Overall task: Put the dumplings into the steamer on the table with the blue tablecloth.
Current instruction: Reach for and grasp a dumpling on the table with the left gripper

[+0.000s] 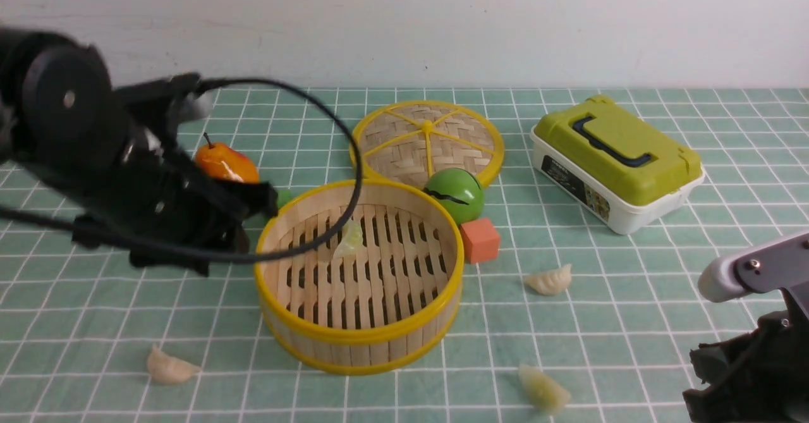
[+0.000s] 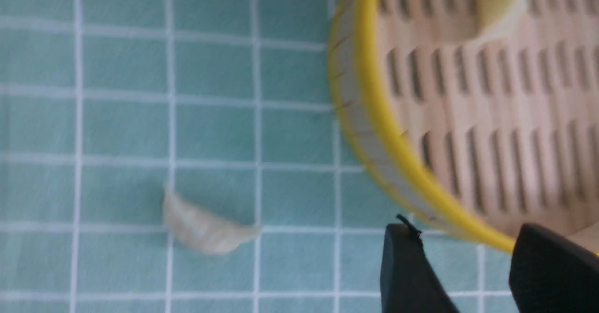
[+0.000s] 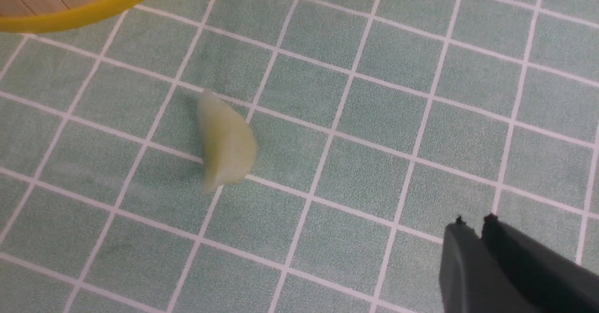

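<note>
Front camera overlooks the table (image 1: 632, 303); close downward wrist cameras share the steamer (image 1: 354, 350).

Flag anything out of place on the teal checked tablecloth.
Three pale crescent-shaped dumplings lie loose on the cloth, outside the round yellow-rimmed bamboo steamer. Only one sits inside it.

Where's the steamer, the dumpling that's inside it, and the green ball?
steamer (image 1: 360, 336): front view, on the near part of its yellow top rim.
dumpling (image 1: 349, 239): front view, middle of its body, on the slats.
green ball (image 1: 456, 184): front view, on its rounded top.
</note>
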You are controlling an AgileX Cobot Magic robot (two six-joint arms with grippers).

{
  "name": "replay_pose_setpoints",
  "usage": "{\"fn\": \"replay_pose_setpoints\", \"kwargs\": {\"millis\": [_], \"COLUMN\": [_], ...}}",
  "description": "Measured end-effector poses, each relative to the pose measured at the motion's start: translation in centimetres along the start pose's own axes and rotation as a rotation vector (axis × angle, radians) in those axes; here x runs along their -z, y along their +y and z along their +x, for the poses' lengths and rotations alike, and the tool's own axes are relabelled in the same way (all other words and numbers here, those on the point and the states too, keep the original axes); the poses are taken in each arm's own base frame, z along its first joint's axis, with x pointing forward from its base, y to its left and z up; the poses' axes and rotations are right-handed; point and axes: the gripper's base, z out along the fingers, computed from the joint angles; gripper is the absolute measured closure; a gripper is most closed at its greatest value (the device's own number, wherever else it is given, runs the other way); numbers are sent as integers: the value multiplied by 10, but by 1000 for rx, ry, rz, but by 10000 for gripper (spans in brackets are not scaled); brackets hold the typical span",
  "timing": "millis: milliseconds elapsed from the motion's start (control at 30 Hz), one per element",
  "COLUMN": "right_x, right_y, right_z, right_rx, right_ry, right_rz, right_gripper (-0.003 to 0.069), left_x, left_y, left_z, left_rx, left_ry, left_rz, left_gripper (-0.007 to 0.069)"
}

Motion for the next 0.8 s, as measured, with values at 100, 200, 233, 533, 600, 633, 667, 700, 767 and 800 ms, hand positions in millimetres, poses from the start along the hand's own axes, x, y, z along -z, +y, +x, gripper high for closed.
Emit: {"fn": "replay_pose_setpoints", "kwargs": {"millis": [100,200,233,533,600,633,667,700,767,800], "right_x": [0,0,0,0,0,0,0,0,0,0], "right_y": [0,0,0,2,2,2,2,2,2,2], "right_z": [0,0,0,0,0,0,0,0,0,0], "right_rx": [0,-2,-4,-56,-56,-56,-56,-56,-58,-59], "right_ry": [0,0,0,0,-1,-1,-2,-2,-2,-2], "right_rz": [0,-1,-1,-20,-20,-20,-20,-20,-21,-21], "right_gripper": [597,596,596,586,585,583,583,583,583,583], "left_x": [-21,-39,-40,-66,-73,-76,-77,-80,-84,-85], "left_y": [20,42,45,79,80,80,80,81,81,81], "left_z": [30,47,46,37,38,38,38,39,40,40], "left_rx": [131,276,289,434,421,410,404,395,366,354], "left_ry": [-1,-14,-23,-81,-58,-49,-45,-37,-24,-22], "left_rz": [-35,-77,-78,-131,-144,-149,-152,-156,-162,-161], "left_gripper": [318,318,318,223,186,166,158,152,158,174]}}
